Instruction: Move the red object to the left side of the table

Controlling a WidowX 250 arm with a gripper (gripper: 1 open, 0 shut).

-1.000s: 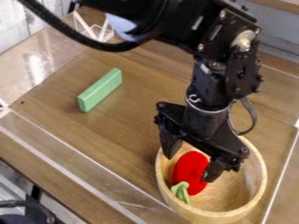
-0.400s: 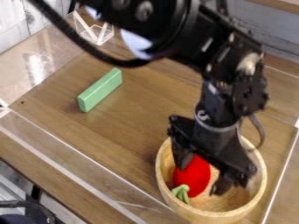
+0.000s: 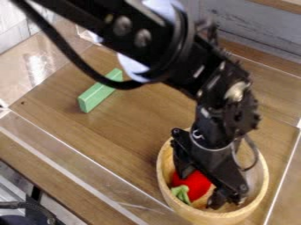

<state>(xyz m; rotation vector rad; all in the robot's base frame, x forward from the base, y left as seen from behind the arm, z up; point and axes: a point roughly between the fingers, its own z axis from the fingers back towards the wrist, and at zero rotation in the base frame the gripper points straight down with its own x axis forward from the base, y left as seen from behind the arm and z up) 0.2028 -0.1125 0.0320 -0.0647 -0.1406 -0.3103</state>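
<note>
The red object (image 3: 195, 184), a small toy fruit with a pale green stem end (image 3: 179, 191), lies inside the round wooden bowl (image 3: 254, 202) at the front right of the table (image 3: 70, 123). My black gripper (image 3: 209, 179) reaches down into the bowl. Its fingers (image 3: 184, 167) stand open on either side of the fruit, and the upper part of the fruit is hidden behind them. From this view I cannot tell whether the pads touch it.
A green rectangular block (image 3: 100, 90) lies at an angle on the left half of the table. Low clear acrylic walls (image 3: 83, 171) border the tabletop at the front and left. The bulky black arm (image 3: 153, 44) stretches from the upper left across the middle.
The gripper has come lower into the bowl, down around the fruit, and the arm has swung further over the table. The fruit and the green block have stayed put.
</note>
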